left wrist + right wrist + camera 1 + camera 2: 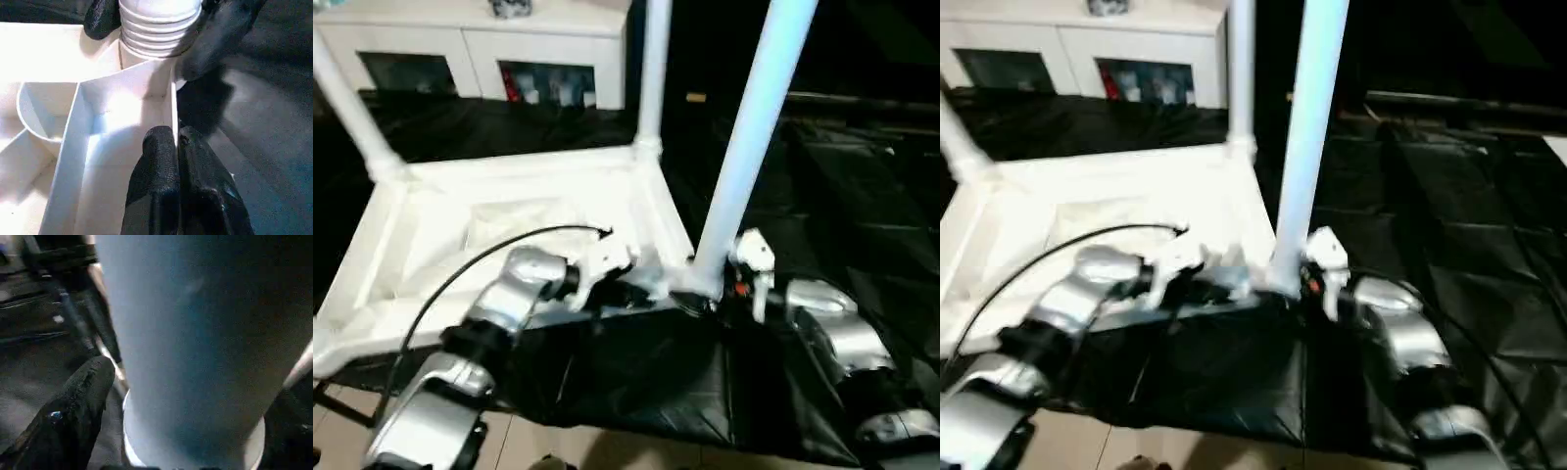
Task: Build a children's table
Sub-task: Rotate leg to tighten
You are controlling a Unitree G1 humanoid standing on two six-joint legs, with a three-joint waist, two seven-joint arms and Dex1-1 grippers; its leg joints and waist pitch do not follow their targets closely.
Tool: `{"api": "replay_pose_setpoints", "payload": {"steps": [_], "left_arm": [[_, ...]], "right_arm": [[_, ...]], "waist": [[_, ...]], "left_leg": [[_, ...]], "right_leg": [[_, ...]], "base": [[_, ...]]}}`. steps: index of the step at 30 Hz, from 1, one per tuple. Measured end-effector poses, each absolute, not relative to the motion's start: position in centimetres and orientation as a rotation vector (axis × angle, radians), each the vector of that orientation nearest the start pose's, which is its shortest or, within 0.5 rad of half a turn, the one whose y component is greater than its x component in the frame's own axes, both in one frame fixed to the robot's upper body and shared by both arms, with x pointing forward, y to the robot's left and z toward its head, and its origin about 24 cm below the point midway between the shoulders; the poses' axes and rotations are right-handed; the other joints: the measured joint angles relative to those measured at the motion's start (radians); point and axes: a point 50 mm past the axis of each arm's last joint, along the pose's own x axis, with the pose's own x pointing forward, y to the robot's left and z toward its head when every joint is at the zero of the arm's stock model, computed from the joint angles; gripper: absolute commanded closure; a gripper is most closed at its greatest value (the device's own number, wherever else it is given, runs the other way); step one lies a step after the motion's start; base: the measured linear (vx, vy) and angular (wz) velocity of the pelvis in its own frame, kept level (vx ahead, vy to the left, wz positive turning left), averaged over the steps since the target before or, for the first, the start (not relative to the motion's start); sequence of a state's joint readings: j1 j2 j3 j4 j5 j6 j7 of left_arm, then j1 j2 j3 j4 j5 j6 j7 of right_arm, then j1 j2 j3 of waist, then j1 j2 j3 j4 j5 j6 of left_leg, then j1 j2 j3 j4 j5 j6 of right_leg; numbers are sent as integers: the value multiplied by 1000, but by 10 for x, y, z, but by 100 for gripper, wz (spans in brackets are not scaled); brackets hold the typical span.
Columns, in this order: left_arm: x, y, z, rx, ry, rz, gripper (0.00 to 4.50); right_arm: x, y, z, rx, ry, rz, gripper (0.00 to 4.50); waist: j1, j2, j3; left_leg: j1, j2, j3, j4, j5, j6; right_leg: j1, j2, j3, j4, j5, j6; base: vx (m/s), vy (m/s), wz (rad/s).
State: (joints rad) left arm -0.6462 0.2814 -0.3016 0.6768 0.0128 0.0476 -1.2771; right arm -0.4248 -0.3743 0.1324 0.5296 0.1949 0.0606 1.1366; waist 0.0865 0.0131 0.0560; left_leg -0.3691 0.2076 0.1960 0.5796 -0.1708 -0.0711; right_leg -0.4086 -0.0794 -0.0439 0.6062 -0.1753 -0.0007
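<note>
From the head camera, the white plastic rectangular table top [524, 230] lies ribbed underside up on a surface draped in black sheeting [636, 382], presumably so the corner sockets face upward to take the legs. Three long white tapered tubular legs stand in sockets: one at the far left corner [352, 113], one at the far right corner [653, 73], and the near-right leg [749, 147], which rises directly between the two grippers. The left gripper [607, 262] sits at the top's near edge, just to the left of that leg's base; the right gripper [749, 269] is on the leg's other side, at its foot. Beyond the table stands a white glass-door cabinet [475, 59].

In the left wrist view, the left gripper's two black fingers [161, 171] are pressed together on the thin upright white rim wall [173, 110] of the top, pinching it. My judgement is that this grip steadies the top while the leg is being seated. Just ahead of this gripper, the leg's ribbed lower end [159, 24] enters the corner socket, with the right gripper's black fingers on both sides of it.

In the right wrist view, the leg fills the space between that gripper's fingers [80, 401], which stand wide apart around its base. Whether they actually press on it cannot be told.
</note>
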Motion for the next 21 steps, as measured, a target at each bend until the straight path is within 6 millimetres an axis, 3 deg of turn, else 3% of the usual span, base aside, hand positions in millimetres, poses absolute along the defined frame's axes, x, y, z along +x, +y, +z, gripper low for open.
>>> {"api": "replay_pose_setpoints", "payload": {"steps": [5, 13, 18, 21], "left_arm": [[312, 115, 51, 351, 447, -1547, 450], [311, 114, 51, 358, 443, -1549, 450], [321, 105, 50, 382, 405, -1401, 450], [334, 88, 49, 376, 392, -1245, 450]], "right_arm": [[290, -159, 42, -133, 334, 1297, 129], [286, -156, 39, -127, 335, 1294, 171], [299, -154, 33, -85, 295, 1061, 173], [318, -146, 27, -60, 249, 763, 175]], "waist": [[10, -2, 1], [17, -4, 1], [6, -8, 0], [-3, -11, 0]], "left_leg": [[-1, 0, 0, 0, 0, 0], [-1, 0, 0, 0, 0, 0], [1, 0, 0, 0, 0, 0], [1, -1, 0, 2, 0, 0]], "right_leg": [[0, 0, 0, 0, 0, 0], [0, 0, 1, 0, 0, 0], [1, 0, 1, 0, -4, 6], [1, -1, 1, 0, -4, 6]], "base": [[0, 0, 0], [0, 0, 0], [0, 0, 0], [0, 0, 0]]}}
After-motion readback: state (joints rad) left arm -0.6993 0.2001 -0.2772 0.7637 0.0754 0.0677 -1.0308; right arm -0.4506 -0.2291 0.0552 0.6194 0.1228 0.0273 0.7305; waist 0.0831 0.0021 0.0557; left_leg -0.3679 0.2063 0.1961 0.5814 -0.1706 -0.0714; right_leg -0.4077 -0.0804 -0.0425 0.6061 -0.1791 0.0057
